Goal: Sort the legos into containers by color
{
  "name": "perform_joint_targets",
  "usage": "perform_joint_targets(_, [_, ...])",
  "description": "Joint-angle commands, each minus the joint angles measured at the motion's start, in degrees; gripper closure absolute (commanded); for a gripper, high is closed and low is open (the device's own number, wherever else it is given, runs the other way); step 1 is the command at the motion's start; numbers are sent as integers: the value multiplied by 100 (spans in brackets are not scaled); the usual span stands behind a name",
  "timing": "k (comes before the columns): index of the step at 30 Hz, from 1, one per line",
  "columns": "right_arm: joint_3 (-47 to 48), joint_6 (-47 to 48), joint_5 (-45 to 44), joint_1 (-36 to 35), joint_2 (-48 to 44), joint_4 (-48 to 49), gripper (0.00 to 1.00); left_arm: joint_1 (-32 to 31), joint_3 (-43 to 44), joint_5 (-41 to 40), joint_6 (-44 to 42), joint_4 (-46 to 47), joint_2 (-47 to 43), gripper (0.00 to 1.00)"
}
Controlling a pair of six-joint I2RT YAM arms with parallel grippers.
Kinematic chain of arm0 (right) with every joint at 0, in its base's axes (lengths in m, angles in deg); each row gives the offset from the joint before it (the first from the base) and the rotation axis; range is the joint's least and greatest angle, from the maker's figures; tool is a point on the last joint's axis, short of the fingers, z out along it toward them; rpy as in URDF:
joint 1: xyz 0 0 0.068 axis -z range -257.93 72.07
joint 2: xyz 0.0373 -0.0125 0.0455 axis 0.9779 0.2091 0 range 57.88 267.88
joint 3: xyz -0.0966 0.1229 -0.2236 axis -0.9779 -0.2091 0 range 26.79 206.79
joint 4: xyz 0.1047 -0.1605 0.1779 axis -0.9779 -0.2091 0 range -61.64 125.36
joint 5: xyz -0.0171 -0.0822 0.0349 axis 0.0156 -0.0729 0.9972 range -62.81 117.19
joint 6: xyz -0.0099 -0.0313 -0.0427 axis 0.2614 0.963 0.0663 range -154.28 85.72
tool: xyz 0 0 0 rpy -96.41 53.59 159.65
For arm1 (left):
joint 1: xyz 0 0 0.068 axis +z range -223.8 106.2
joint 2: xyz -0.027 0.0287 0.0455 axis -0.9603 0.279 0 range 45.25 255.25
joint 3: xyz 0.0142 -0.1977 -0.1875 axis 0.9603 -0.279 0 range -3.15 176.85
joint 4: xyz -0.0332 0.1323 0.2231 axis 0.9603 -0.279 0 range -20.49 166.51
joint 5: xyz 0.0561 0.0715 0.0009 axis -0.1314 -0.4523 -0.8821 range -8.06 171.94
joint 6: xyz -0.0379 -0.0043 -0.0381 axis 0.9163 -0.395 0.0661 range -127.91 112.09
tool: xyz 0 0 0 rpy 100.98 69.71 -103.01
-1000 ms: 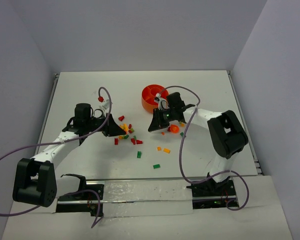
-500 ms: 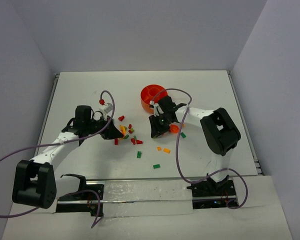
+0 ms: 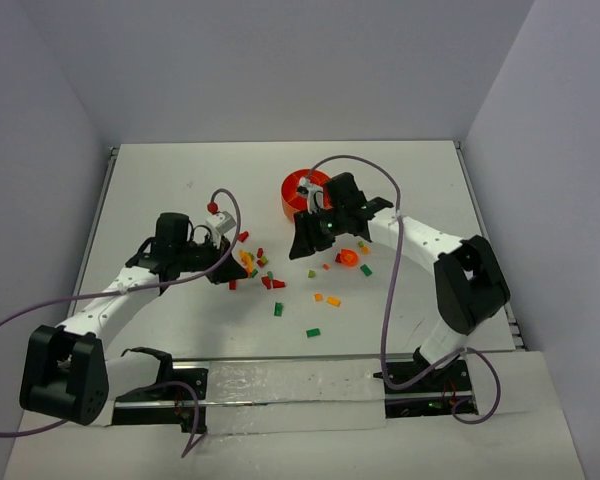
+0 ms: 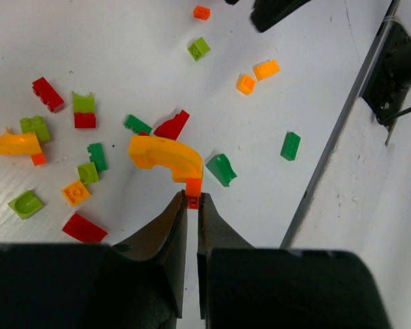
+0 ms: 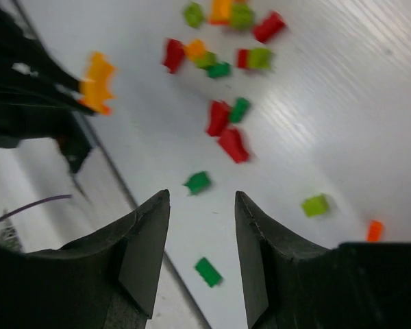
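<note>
Small multicoloured plastic legos (image 4: 172,126) lie scattered ahead of left gripper (image 4: 192,200), clamped on curved yellow lego piece (image 4: 166,154) by its orange end; right gripper (image 5: 202,199) spread apart, seemingly empty, round orange plastic bowl (image 3: 292,200) just behind it.

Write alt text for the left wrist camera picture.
The left gripper has its black jaws shut on the small orange end of a curved yellow-orange plastic lego arch. Loose red, green and orange plastic bricks lie scattered on the white table.
</note>
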State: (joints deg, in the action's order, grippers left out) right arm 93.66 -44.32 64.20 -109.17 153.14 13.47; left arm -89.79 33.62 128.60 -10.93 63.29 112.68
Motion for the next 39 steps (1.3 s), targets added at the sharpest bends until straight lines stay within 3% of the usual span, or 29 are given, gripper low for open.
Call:
perform_joint_targets(1, [166, -551, 1250, 4, -325, 672, 51, -131, 318, -133, -128, -23, -204, 100])
perform_joint_targets(10, [285, -1053, 1543, -234, -216, 1001, 53, -336, 444, -203, 222, 20, -230, 100])
perform_joint_targets(14, [443, -1130, 1307, -375, -78, 915, 47, -453, 479, -351, 209, -15, -217, 100])
perform_joint_targets(20, [710, -1195, 983, -557, 44, 703, 46, -616, 588, -614, 205, -124, -174, 100])
perform_joint_targets(32, [952, -1044, 470, -810, 223, 333, 46, -790, 710, -842, 196, -162, -88, 100])
perform_joint_targets(39, [1278, -1036, -86, -879, 465, 46, 51, -909, 763, -959, 206, -163, -34, 100])
